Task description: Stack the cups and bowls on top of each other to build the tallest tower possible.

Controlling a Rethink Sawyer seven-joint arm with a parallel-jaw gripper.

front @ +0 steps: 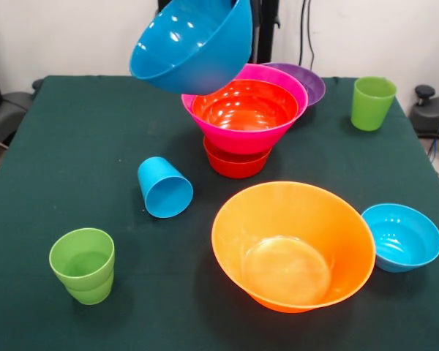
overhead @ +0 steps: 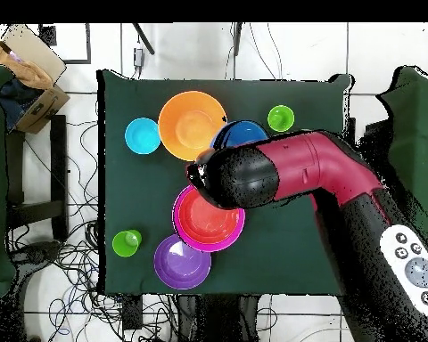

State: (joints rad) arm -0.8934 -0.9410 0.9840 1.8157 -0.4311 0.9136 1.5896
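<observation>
Blue bowl [front: 192, 45]: I carry it tilted in the air, above and just left of the tower in the front view.
My hand: at the end of my arm [overhead: 289, 174]; it is pinching the bowl.
Handling: thin glossy plastic, so I judge it light, stiff and slippery; the rim is the place to hold.
Tower [front: 243, 124]: a red-orange bowl [front: 245, 107] nested in the pink bowl [front: 278, 117], which sits on a small red-orange one, mid-tabletop.
Orange bowl [front: 293, 245]: large, upright, near the front edge, a small blue bowl [front: 402, 238] beside it.
Purple bowl [front: 307, 80]: just behind the tower.
Cups: sky blue cup [front: 164, 188] on its side; two lime green ones upright, well apart.
</observation>
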